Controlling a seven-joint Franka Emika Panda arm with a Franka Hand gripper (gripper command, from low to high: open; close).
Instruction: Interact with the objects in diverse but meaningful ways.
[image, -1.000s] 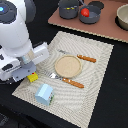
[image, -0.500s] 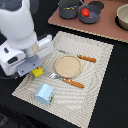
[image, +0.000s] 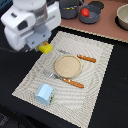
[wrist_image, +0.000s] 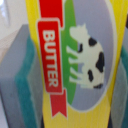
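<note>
Arm body seen at upper left of the exterior view, blurred, over the mat's far-left corner. Gripper (wrist_image: 64, 64) jaws hidden there; in the wrist view grey-teal pads (wrist_image: 22, 90) are seen flanking both sides of the yellow butter packet (wrist_image: 75, 60), so it reads as clamped on the packet. "BUTTER" on a red ribbon and a cow graphic are legible. A yellow corner of it (image: 45, 48) shows under the arm, left of centre.

Light blue box (image: 44, 94) lies lower left on the striped placemat (image: 95, 65). Tan plate (image: 67, 66) is centred, with cutlery on either side. Red tomato (image: 85, 12) sits in a grey saucepan (image: 91, 16), top centre, off the mat.
</note>
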